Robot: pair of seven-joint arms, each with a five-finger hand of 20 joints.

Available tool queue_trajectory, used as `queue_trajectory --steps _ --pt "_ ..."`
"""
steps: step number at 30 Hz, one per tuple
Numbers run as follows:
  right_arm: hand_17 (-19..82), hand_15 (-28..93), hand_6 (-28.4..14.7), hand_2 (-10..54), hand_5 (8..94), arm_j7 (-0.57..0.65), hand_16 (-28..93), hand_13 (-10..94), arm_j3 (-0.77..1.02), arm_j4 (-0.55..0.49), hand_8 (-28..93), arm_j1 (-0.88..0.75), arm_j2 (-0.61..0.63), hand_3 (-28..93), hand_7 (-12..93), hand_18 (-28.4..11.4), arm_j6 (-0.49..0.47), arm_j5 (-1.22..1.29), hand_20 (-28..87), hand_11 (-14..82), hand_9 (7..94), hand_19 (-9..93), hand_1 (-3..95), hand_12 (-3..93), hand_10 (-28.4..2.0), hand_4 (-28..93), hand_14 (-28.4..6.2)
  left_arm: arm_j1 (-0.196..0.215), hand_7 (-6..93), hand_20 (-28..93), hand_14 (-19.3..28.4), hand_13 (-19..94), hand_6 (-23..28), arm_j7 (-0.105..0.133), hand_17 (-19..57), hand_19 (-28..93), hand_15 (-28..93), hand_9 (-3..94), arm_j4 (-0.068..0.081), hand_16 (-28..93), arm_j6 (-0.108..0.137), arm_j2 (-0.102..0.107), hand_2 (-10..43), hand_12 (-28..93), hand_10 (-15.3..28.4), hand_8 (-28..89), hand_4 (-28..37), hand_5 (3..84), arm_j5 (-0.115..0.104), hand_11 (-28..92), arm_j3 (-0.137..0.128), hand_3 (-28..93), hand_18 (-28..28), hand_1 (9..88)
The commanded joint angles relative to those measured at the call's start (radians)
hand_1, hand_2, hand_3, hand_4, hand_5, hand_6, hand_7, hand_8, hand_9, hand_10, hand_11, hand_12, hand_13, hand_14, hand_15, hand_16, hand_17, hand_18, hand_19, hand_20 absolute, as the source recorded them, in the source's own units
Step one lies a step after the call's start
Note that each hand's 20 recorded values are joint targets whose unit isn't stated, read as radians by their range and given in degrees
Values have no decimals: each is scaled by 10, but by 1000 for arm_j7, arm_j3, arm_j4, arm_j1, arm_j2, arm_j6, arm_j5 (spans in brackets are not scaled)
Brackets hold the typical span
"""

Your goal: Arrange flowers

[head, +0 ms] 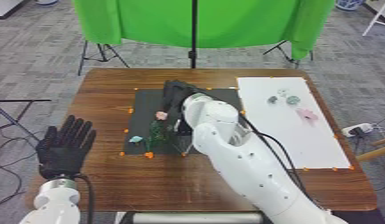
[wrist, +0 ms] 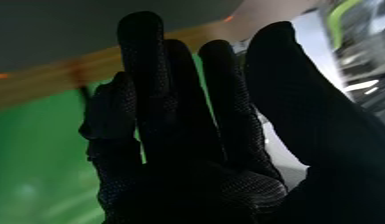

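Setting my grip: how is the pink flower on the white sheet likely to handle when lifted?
The pink flower looks small beside the left hand, so probably light. Its spread shape suggests edges may bend if squeezed; lying low, it would likelier slide than roll.

You're getting no readable text, label, brand, number or sign here (not one legible character is coming through to you).
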Motion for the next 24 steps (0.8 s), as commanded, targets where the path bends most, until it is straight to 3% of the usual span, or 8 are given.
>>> queue_trajectory --steps 1,7,10,15,17,20,24 --pt "343 515 -47 -95 605 -2 176 593 197 -96 -114 -166 311 832 121 -245 316 -169 361 120 581 918 444 152 -182 -283 -139 44 102 119 166 304 115 8 -56 358 343 394 -17 -73 -2 -7 122 93 161 -93 -283 489 15 216 -20 810 146 275" --pt "296 443 -44 -95 609 30 155 529 383 -122 -117 -323 439 836 130 -237 422 -201 335 118 576 858 419 152 -178 -283 -143 56 102 120 167 304 115 13 -57 358 344 395 -21 -73 -9 -9 121 94 160 -93 -283 490 -2 217 -25 810 146 275" --pt "271 405 -43 -95 610 48 144 480 467 -140 -120 -396 482 836 135 -233 418 -195 318 120 571 820 403 153 -182 -283 -157 61 101 120 167 304 115 14 -57 358 345 396 -21 -72 -6 -12 120 94 160 -94 -283 490 -4 217 -27 810 146 275" --pt "235 353 -46 -95 570 56 140 412 528 -121 -122 -433 505 843 135 -230 330 -179 306 110 517 788 378 151 -187 -283 -169 72 101 119 167 305 115 15 -57 357 345 397 -24 -72 -2 -11 120 94 161 -94 -283 491 0 217 -34 810 146 275" --pt "230 342 -49 -95 535 65 142 390 519 -87 -120 -426 499 848 136 -231 343 -196 305 106 485 784 373 151 -187 -283 -172 70 102 120 167 305 115 9 -57 357 345 397 -23 -72 15 -14 121 94 161 -93 -283 490 -3 218 -32 808 146 276" --pt "215 321 -60 -95 457 79 141 350 517 -68 -118 -411 490 874 126 -233 273 -150 302 99 424 773 374 148 -189 -283 -178 74 101 120 167 305 115 5 -57 358 345 397 -23 -73 12 -22 122 94 161 -94 -283 491 -7 218 -30 807 146 276" --pt "211 310 -58 -95 453 31 142 346 500 -34 -118 -404 479 848 127 -234 204 -215 305 103 420 772 408 143 -185 -283 -178 77 102 120 167 303 115 -1 -57 358 345 396 -21 -73 0 -28 122 93 161 -94 -283 490 -2 218 -32 808 146 274"
